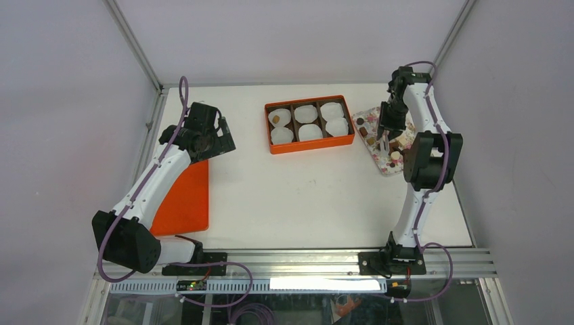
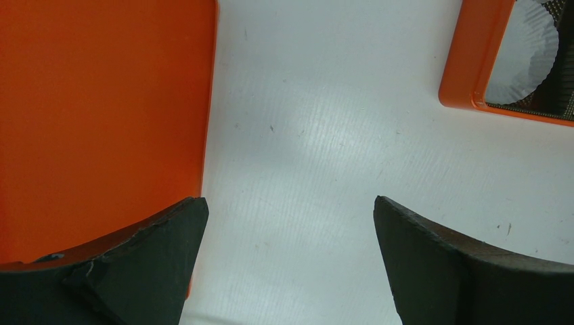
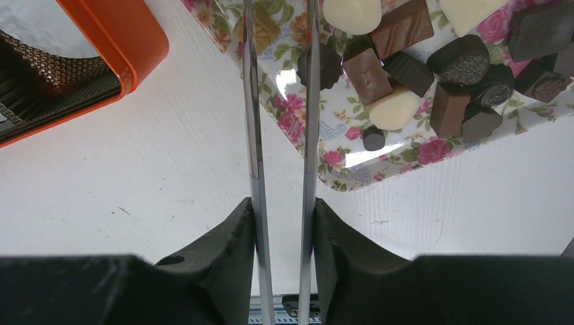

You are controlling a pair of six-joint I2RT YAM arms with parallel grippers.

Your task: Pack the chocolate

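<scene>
Right wrist: chocolate (image 3: pixel 403 30) on tray (image 3: pixel 323 135)

A white table (image 1: pixel 304 203) fills the middle of the frame, faintly scuffed, with a soft sheen of light on it. Plain pale grey walls (image 1: pixel 61 101) close it in at left, right and top. Slim metal posts (image 1: pixel 134 42) slant up the upper corners. A ribbed aluminium rail (image 1: pixel 304 259) runs along the bottom edge.

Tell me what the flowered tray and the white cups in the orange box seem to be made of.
Flowered tray: probably glazed ceramic or melamine, with a glossy finish; it shows a bright glare patch. White cups: thin matte paper, judging by their fine pleated walls.
</scene>
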